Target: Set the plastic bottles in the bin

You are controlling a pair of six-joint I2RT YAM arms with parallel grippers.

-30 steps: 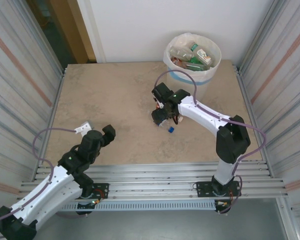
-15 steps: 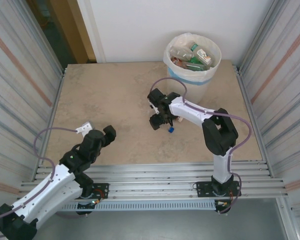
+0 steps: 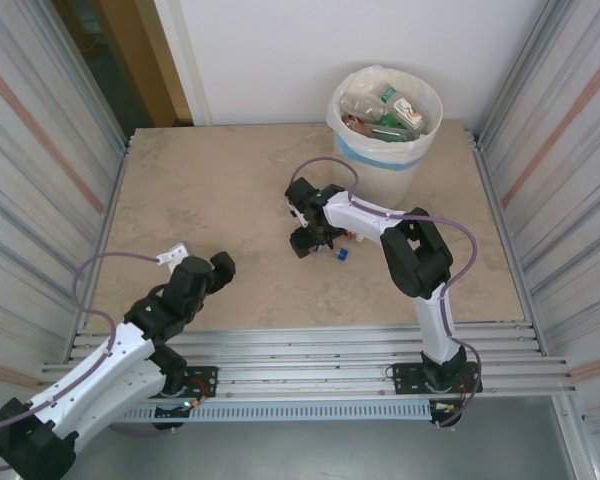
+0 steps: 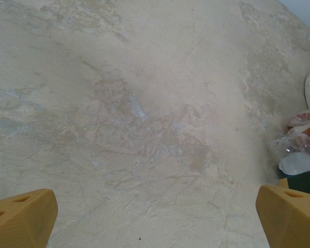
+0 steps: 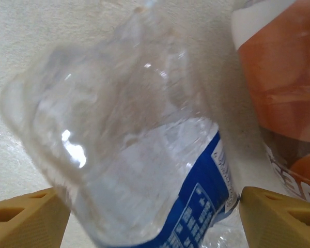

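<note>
Got the right gripper down mid-table, fingers either side of a clear bottle with a blue label. Can't tell if squeezing or just straddling. Spotted 1 orange-label bottle just beside it. Found the left gripper near-left over bare table, jaws spread wide, holding nothing. Seeing plenty more bottles already piled in the bin at far right.

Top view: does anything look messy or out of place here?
Yes. The bin is heaped to its rim with bottles, while two stray ones lie loose mid-table: a clear blue-labelled bottle, seemingly crumpled, and an orange-labelled bottle beside it.
</note>
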